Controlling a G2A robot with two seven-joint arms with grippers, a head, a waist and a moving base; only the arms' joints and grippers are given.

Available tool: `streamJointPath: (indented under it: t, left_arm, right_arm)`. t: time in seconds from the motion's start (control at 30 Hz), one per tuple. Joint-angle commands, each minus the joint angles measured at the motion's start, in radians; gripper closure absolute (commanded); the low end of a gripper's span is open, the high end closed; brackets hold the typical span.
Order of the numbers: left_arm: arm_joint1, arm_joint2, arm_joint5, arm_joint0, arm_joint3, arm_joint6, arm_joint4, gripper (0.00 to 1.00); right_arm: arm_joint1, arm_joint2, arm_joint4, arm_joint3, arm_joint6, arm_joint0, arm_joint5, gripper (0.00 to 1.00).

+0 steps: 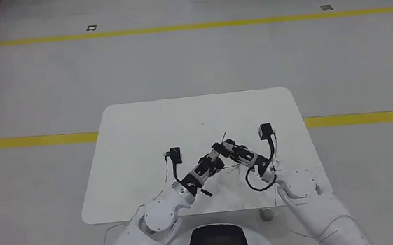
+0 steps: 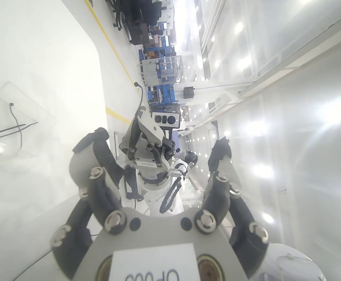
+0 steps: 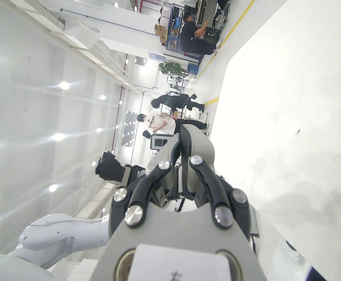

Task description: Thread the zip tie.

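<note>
This is a large robotics lab or workshop hall. A pale glossy floor [image 1: 191,60] is marked with long yellow lines [image 1: 174,28], and a single white counter [image 1: 141,127] stands in open space. Blue storage racks [image 2: 162,93] and cardboard boxes [image 3: 160,29] line the far side. Rows of bright lights [image 3: 64,85] are set in white panels.

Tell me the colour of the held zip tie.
Black; the zip tie shows best in the left wrist view.
</note>
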Motion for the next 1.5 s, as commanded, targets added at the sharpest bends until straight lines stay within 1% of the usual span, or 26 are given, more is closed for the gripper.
streamJointPath:
  t: [0.0,0.03,0.07,0.13,0.2,0.27,0.33,0.4,0.57,0.67,0.73,0.77,0.87,0.97,1.07,1.1,1.13,1.27,1.3,1.4,1.47]
  left_arm:
    - [0.000,0.001,0.003,0.000,0.002,0.004,0.001,0.65]
    - [0.000,0.002,0.003,0.000,0.002,0.005,0.001,0.66]
    - [0.000,0.002,0.003,0.000,0.002,0.006,0.000,0.70]
    - [0.000,0.003,0.002,0.000,0.003,0.006,-0.001,0.71]
    - [0.000,0.002,0.001,0.001,0.003,0.007,-0.001,0.78]
    - [0.001,0.002,0.002,0.002,0.004,0.008,-0.001,0.79]
    - [0.001,0.002,0.003,0.003,0.006,0.008,-0.001,0.84]
    - [0.001,0.002,0.004,0.003,0.007,0.008,-0.001,0.86]
    - [0.002,0.005,0.010,0.002,0.010,0.006,-0.001,0.85]
    - [0.002,0.007,0.013,0.001,0.011,0.007,0.000,0.87]
    - [0.002,0.007,0.014,0.001,0.011,0.007,0.000,0.89]
    - [0.002,0.007,0.016,0.001,0.011,0.007,0.000,0.92]
    - [0.002,0.009,0.020,0.000,0.011,0.010,0.002,0.94]
    - [0.002,0.010,0.022,0.000,0.011,0.012,0.004,1.00]
    - [0.002,0.011,0.024,-0.001,0.011,0.015,0.005,0.97]
    - [0.002,0.012,0.024,-0.001,0.011,0.016,0.005,0.91]
    - [0.002,0.012,0.025,-0.001,0.011,0.016,0.005,0.89]
    - [0.002,0.013,0.024,-0.001,0.012,0.018,0.003,0.87]
    - [0.002,0.013,0.023,-0.001,0.012,0.019,0.002,0.85]
    - [0.002,0.014,0.023,0.000,0.012,0.021,0.002,0.85]
    - [0.003,0.014,0.023,0.000,0.011,0.021,0.001,0.87]
  right_arm:
    - [0.000,0.001,-0.006,0.000,-0.003,-0.001,-0.002,1.00]
    - [0.001,0.001,-0.008,-0.001,-0.004,-0.001,-0.003,1.00]
    - [0.001,0.001,-0.010,-0.001,-0.004,-0.002,-0.003,1.00]
    - [0.001,0.002,-0.016,-0.002,-0.006,-0.003,-0.002,1.00]
    - [0.002,0.003,-0.018,-0.002,-0.008,-0.006,-0.003,1.00]
    - [0.002,0.004,-0.018,-0.003,-0.011,-0.007,-0.005,1.00]
    - [0.003,0.006,-0.017,-0.004,-0.014,-0.009,-0.010,1.00]
    - [0.003,0.007,-0.016,-0.005,-0.015,-0.011,-0.013,1.00]
    - [0.004,0.011,-0.014,-0.015,-0.015,-0.016,-0.016,1.00]
    - [0.004,0.013,-0.015,-0.021,-0.011,-0.019,-0.016,1.00]
    - [0.005,0.014,-0.016,-0.024,-0.010,-0.021,-0.016,1.00]
    - [0.005,0.015,-0.015,-0.025,-0.009,-0.022,-0.016,1.00]
    - [0.005,0.017,-0.017,-0.029,-0.007,-0.024,-0.016,1.00]
    - [0.005,0.018,-0.018,-0.033,-0.006,-0.027,-0.016,1.00]
    - [0.005,0.020,-0.020,-0.036,-0.006,-0.029,-0.016,1.00]
    - [0.005,0.021,-0.021,-0.037,-0.006,-0.030,-0.016,1.00]
    - [0.005,0.022,-0.023,-0.037,-0.007,-0.030,-0.016,1.00]
    - [0.005,0.022,-0.031,-0.040,-0.007,-0.033,-0.016,1.00]
    - [0.005,0.022,-0.032,-0.041,-0.007,-0.033,-0.016,1.00]
    - [0.006,0.022,-0.035,-0.043,-0.006,-0.035,-0.016,1.00]
    - [0.006,0.022,-0.036,-0.043,-0.005,-0.035,-0.016,1.00]
